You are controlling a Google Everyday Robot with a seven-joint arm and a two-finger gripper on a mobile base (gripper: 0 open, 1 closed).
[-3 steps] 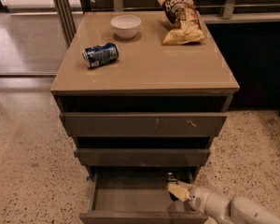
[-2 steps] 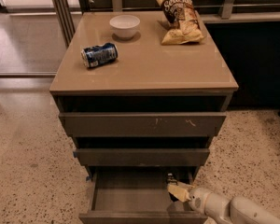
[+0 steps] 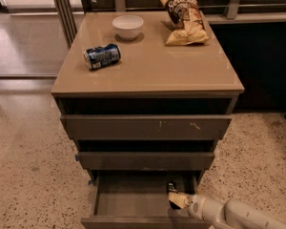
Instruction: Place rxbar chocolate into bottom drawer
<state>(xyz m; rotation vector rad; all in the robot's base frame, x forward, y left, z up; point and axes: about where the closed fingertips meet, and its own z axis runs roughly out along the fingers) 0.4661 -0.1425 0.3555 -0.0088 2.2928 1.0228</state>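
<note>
Gripper [image 3: 175, 198], reaching from the lower right into the open bottom drawer [image 3: 128, 202], below the bench's [image 3: 181, 70] front edge and toward its right corner. We see it closed on the dark rxbar chocolate [image 3: 171, 187], at the drawer's right side. On the bench: soda can [image 3: 101, 56] near the left edge; bowl [image 3: 127, 26] and chip bag [image 3: 185, 18] along the back edge.

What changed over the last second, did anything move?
The gripper moved down. The gripper is at the right side of the open bottom drawer, lower than a second ago. The can, bowl and chip bag lie where they were on the cabinet top.
</note>
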